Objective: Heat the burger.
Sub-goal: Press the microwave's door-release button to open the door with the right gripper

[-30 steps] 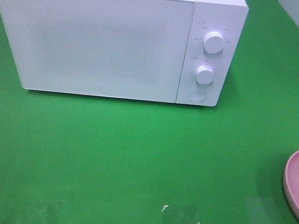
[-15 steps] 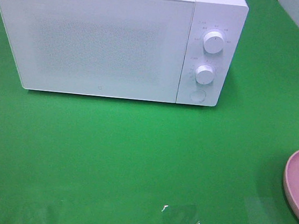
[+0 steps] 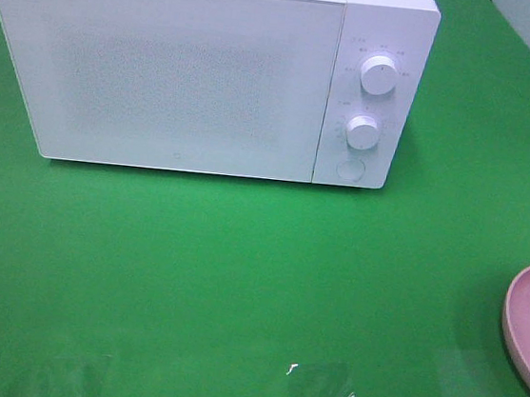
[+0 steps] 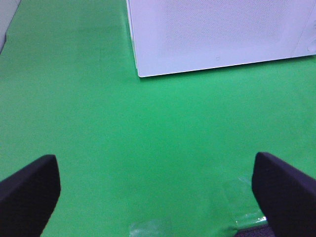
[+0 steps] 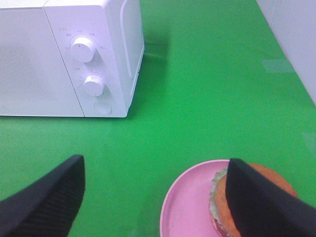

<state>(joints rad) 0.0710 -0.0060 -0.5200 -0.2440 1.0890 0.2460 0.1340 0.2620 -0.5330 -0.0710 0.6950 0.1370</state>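
Burger (image 5: 219, 207) is sitting on the pink plate (image 5: 187, 207) at the right of the green mat (image 3: 237, 272), well apart from the closed microwave (image 3: 193, 75), while left gripper (image 4: 154, 163) and right gripper (image 5: 154, 163) are hanging with jaws spread wide, gripping nothing

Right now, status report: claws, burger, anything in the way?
Left claw open, empty. Right claw open, empty. Burger sits on pink plate, ungrasped. Microwave door shut, blocking entry.
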